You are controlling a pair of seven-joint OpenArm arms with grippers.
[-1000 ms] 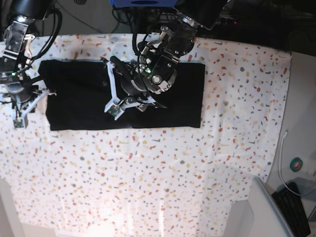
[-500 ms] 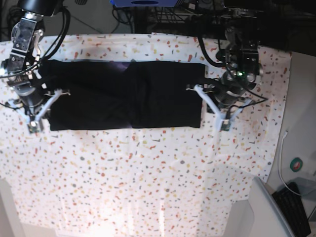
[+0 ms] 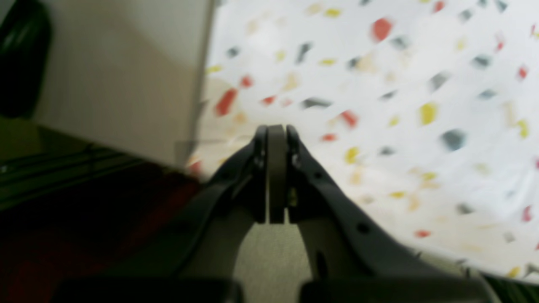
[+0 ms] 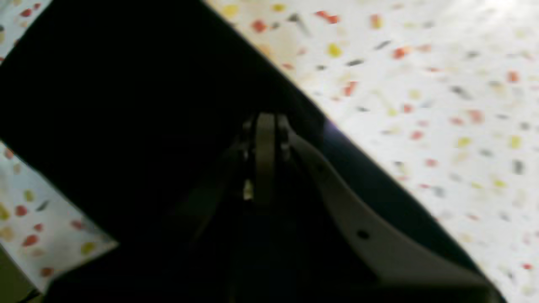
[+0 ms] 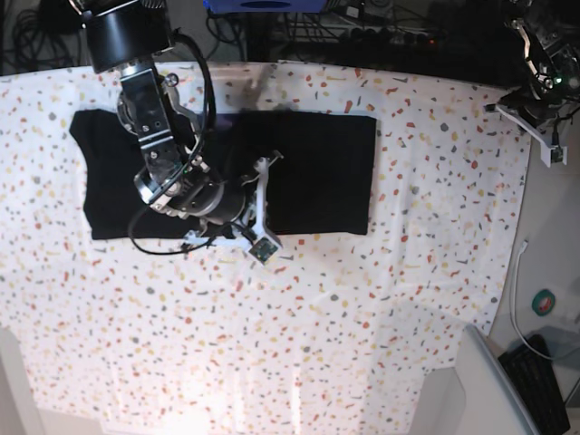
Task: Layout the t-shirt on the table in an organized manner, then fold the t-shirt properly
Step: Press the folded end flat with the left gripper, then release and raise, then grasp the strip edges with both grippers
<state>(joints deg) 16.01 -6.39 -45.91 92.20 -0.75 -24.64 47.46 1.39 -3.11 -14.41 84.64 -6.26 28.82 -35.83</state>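
- Now the black t-shirt [image 5: 317, 172] lies flat on the tabletop [image 5: 362, 317], folded into a long wide strip near the far edge.
- The right arm reaches out over the middle of the shirt, and its pincer [image 5: 258, 204] sits above the shirt's near edge.
- From the right wrist view, the right pincer [image 4: 265, 126] is closed tight (its two tips press together), with nothing held between them. The t-shirt [image 4: 126, 105] fills the dark space under it, and the speckled tabletop [image 4: 421, 84] shows beside it.
- The left arm is pulled far away, up at the far corner of the tabletop, well apart from the shirt.
- The left pincer [image 3: 276, 139] is closed too and holds nothing. It hangs by the edge of the speckled tabletop [image 3: 400, 84].
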